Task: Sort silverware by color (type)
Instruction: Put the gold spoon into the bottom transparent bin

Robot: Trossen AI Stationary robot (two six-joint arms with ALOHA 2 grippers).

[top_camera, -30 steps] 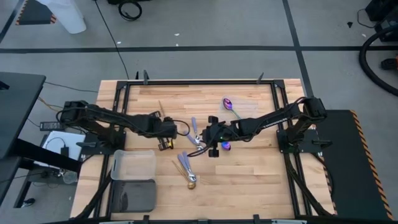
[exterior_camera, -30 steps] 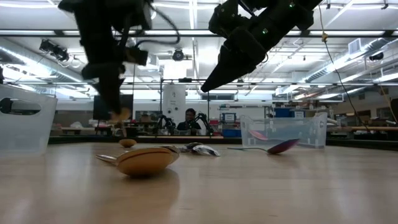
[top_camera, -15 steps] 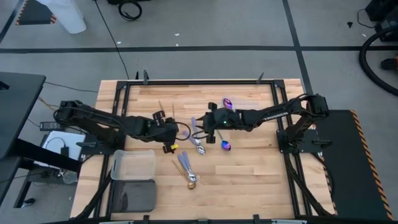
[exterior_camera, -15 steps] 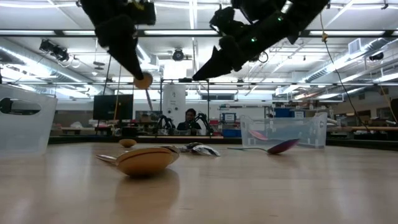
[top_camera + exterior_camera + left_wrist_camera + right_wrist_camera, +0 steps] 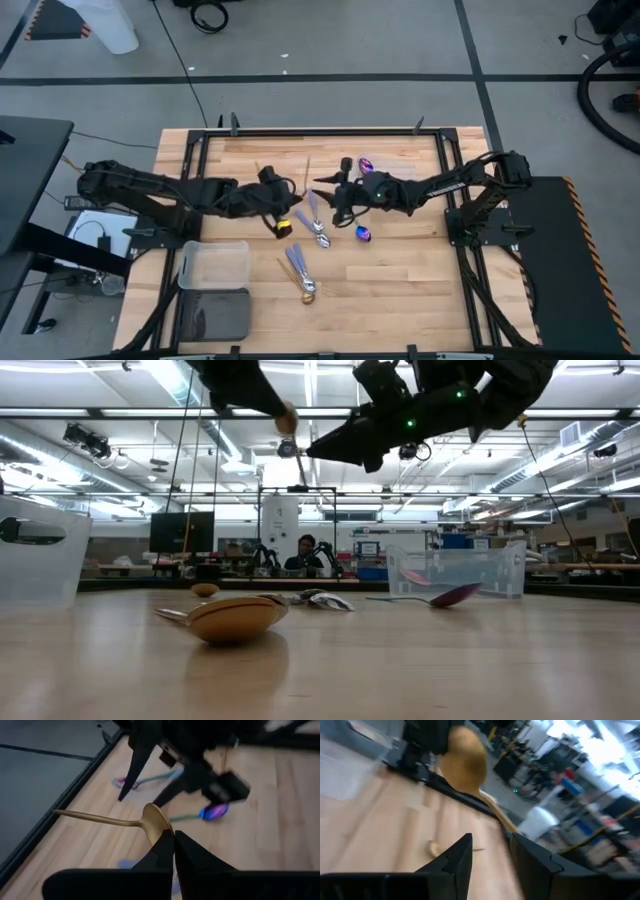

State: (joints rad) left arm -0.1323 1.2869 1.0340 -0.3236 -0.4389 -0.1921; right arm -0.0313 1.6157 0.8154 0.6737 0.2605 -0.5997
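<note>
Left wrist view: left jaws (image 5: 174, 840) clamped on gold spoon (image 5: 150, 821) bowl, right jaws (image 5: 318, 184) seemingly parted, close beside.

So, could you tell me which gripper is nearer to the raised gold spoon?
Left. The left gripper is shut on the gold spoon at its bowl, holding it above the table. The right gripper is open, just beside the handle, not touching.

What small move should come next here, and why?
Probably the right gripper should close on the handle of the gold spoon: the left gripper holds that spoon by its bowl, lifted above the table, and the right one's open jaws face it.
</note>
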